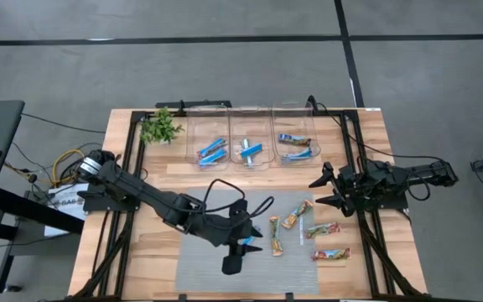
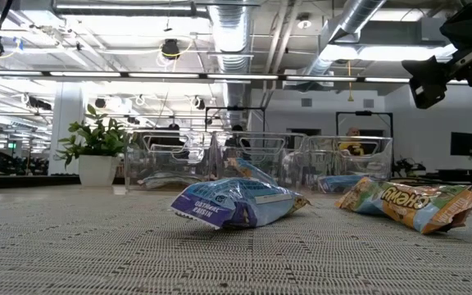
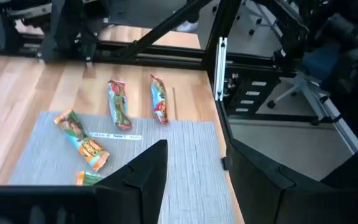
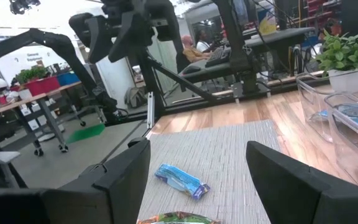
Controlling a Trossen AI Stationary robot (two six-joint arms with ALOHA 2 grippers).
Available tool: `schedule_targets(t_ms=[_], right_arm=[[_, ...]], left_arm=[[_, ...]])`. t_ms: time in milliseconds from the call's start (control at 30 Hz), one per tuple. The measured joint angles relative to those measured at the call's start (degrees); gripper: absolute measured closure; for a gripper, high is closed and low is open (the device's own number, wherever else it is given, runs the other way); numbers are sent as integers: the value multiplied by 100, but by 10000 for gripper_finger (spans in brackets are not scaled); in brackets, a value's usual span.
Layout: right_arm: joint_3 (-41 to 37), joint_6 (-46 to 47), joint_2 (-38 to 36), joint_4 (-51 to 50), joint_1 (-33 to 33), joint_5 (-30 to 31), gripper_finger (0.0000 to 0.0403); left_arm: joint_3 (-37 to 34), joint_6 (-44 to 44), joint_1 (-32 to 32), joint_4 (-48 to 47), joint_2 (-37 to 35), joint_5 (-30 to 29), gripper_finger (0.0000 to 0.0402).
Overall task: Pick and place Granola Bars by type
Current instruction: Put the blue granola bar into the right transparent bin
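Flat foil-wrapped Granola Bars (image 1: 296, 220) in two types: bright blue, and tan/orange with green and red marks.

On and beside the grey mat (image 1: 199, 273), landmark for all positions below:
- One blue bar (image 1: 256, 231) near mat centre, just beside the left tool (image 1: 240, 253); long axis hard to judge under the arm.
- Four tan/orange bars, two on the mat's right half and two on the wood just right of it, none touching. Two with long axes toward the bins; two toward the right side, long axes roughly crosswise, the outermost (image 1: 330, 253) near the right edge.

Beyond the mat's far edge, three clear bins (image 1: 251, 113) in a row:
- Left and middle bins: blue bars, apparently two each, crossed or angled.
- Right bin: bars lying crosswise, possibly two or three; count uncertain at this distance.

Left tool over the mat's centre, fingers spread apart, holding nothing.
Right tool (image 1: 327, 191) above the counter (image 1: 141, 252) just off the mat's far right corner, fingers spread apart, holding nothing.

Green plant (image 1: 159, 127) beside the left bin.
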Motion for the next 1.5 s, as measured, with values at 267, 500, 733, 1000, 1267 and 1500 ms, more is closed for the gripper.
schedule_targets(t_ms=[267, 500, 733, 1000, 1267, 1500], right_arm=[[0, 1, 0, 0, 0, 0, 143], [2, 1, 0, 0, 0, 0, 143], [2, 1, -2, -6, 0, 0, 143], [2, 1, -1, -10, 0, 2, 143], [2, 1, 2, 48, 0, 2, 143], [4, 0, 69, 35, 0, 5, 143]], left_arm=[[0, -1114, -12, -287, 2, -159, 244], [0, -2921, -38, -659, 354, -691, 244], [0, -4591, -23, -750, 1034, -370, 245], [9, -4908, 161, -1226, 1518, 251, 261], [264, -4531, 241, -1933, 1718, 409, 303], [278, -4465, 314, -2136, 1925, 676, 305]])
